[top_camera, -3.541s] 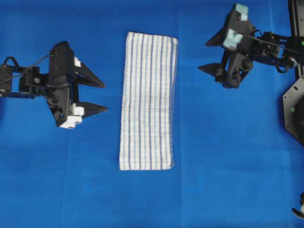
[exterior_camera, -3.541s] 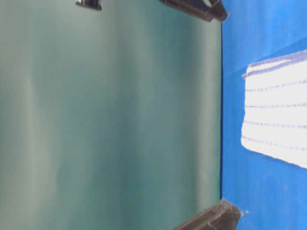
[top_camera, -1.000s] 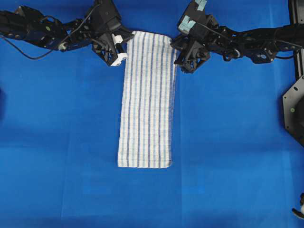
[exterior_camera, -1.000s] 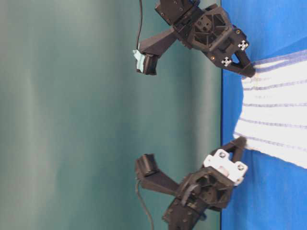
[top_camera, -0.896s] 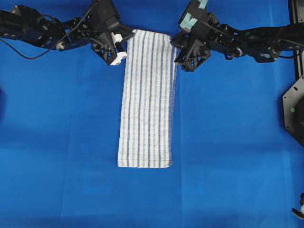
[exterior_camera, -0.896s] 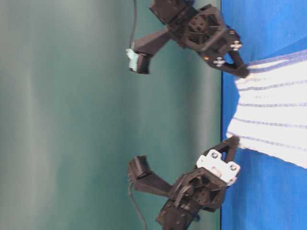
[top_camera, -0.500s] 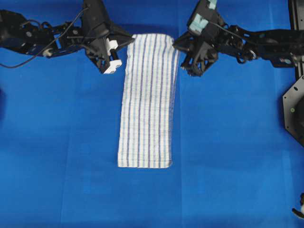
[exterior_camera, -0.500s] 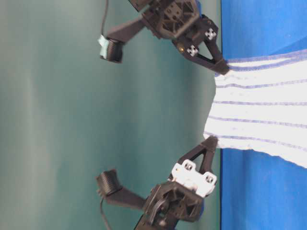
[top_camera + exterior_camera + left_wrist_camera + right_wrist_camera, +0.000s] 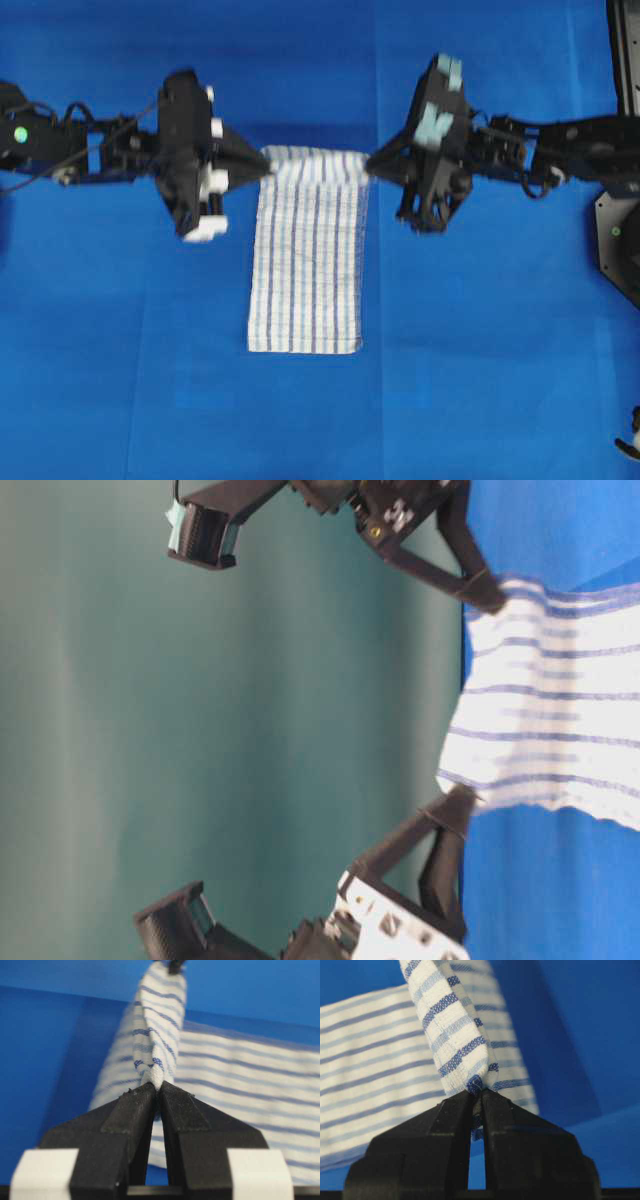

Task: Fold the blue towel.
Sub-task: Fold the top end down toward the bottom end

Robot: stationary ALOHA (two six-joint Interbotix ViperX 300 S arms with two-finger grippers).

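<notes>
We see the towel [image 9: 305,300] lying lengthwise mid-table [image 9: 480,400], its near end flat. Its far end is lifted: our left pincer [image 9: 262,168] is clamped on the far-left corner, our right pincer [image 9: 370,167] on the far-right corner, the edge stretched between them.

In the overhead view both arms are smeared by motion, and the left arm [image 9: 70,150] runs off the left edge. The table-level view cuts the towel [image 9: 560,700] at its right edge and the left gripper [image 9: 462,805] body at the bottom. In each wrist view the towel's pinched corner is hidden between the fingers [image 9: 132,1110], and the far end of the lifted edge blurs. The surface [image 9: 480,380] under the raised cloth is hidden.
</notes>
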